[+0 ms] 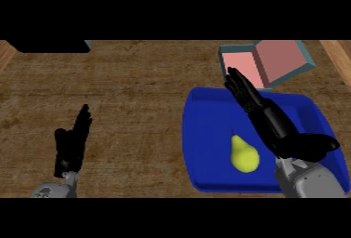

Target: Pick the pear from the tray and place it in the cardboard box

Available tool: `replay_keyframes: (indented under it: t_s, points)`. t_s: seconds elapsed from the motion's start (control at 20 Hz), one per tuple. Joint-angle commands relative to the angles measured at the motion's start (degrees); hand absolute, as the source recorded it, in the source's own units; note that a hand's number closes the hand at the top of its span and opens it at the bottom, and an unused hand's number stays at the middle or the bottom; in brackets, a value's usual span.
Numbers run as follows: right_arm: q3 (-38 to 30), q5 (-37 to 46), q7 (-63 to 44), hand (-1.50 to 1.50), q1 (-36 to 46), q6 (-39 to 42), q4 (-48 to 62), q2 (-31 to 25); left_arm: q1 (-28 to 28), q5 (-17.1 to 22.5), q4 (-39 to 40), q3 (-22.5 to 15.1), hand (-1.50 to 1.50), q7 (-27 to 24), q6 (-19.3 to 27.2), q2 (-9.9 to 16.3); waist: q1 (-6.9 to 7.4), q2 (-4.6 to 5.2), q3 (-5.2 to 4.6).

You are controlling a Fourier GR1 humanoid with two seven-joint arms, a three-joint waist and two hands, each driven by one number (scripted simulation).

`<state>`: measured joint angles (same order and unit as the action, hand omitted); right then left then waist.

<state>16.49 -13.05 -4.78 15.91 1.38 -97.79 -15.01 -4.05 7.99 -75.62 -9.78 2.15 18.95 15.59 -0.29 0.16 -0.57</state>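
A yellow pear (243,155) lies on the blue tray (205,139) at the right, its stem pointing away from me. My right hand (274,123) hovers over the tray just right of the pear, fingers straight and stretched toward the box, holding nothing. The box (270,60), pink inside with pale blue-grey walls, stands open behind the tray at the upper right. My left hand (72,142) rests open at the lower left, fingers up, far from the tray.
A wooden counter (123,93) spreads under everything. A black object (51,45) sits at the far left edge. Lighter wooden edges (337,56) show at the top corners.
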Motion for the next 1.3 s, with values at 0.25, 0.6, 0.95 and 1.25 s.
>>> replay_keyframes:
  t_s: [0.25,0.6,0.95,1.25]
  points:
    - [-14.8,-0.9,-4.3,-1.50,12.7,4.1,-11.1,-15.0,-9.3,-5.6,-8.4,-3.8,0.00,-7.4,-10.7,9.7,-2.39,-1.63,0.51]
    - [-18.8,9.0,9.9,-1.50,4.0,17.4,-5.7,-30.6,-9.8,-2.0,-10.8,-2.2,0.00,-7.8,-17.6,11.8,-0.13,-0.12,0.65]
    - [-13.4,21.6,14.7,-1.50,-0.1,20.2,-14.5,-34.8,-6.5,-3.7,-12.5,-3.3,0.00,-8.7,-17.5,10.0,0.00,-0.33,0.56]
    - [-5.2,29.6,5.0,-1.50,2.6,28.6,-19.7,-41.8,-8.1,-3.0,-11.6,-2.2,0.00,-8.3,-19.1,10.4,0.56,-0.19,0.45]
